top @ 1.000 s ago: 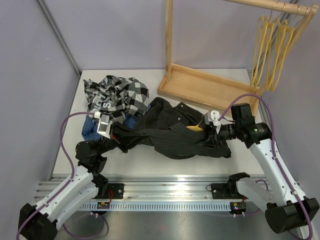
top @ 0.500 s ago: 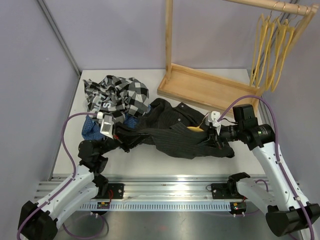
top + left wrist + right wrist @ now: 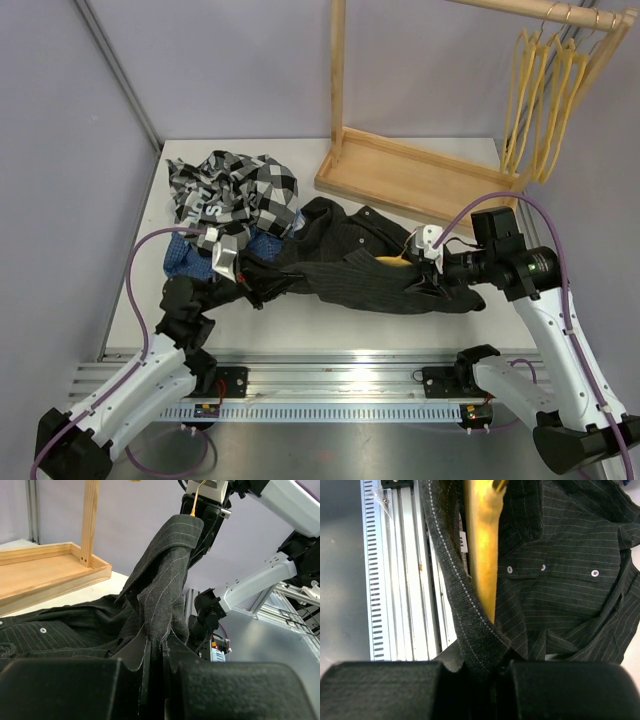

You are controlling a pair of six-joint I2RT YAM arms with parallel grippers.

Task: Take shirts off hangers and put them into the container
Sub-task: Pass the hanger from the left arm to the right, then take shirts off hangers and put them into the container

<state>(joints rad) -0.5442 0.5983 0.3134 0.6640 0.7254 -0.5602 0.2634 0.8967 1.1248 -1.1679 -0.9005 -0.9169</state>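
The black pinstriped shirt (image 3: 350, 262) lies stretched across the middle of the table between both arms. My left gripper (image 3: 250, 278) is shut on a fold of it (image 3: 160, 605) at its left end. At its right end my right gripper (image 3: 432, 274) is shut on a dark edge of the same shirt (image 3: 470, 630). A yellow hanger (image 3: 482, 545) is still inside the shirt, and a bit of it shows at the collar (image 3: 390, 259). A black-and-white check shirt (image 3: 235, 190) and a dark blue check shirt (image 3: 180, 258) are piled at the back left. The container is hidden.
The wooden rack base (image 3: 420, 178) sits at the back right with its post (image 3: 338, 70) rising from it. Several empty yellow hangers (image 3: 545, 90) hang from the rail at the top right. The metal rail (image 3: 330, 385) runs along the near edge.
My right gripper closed on the shirt's edge and drew back to the right, stretching the cloth. My left gripper moved slightly lower, still holding its fold.
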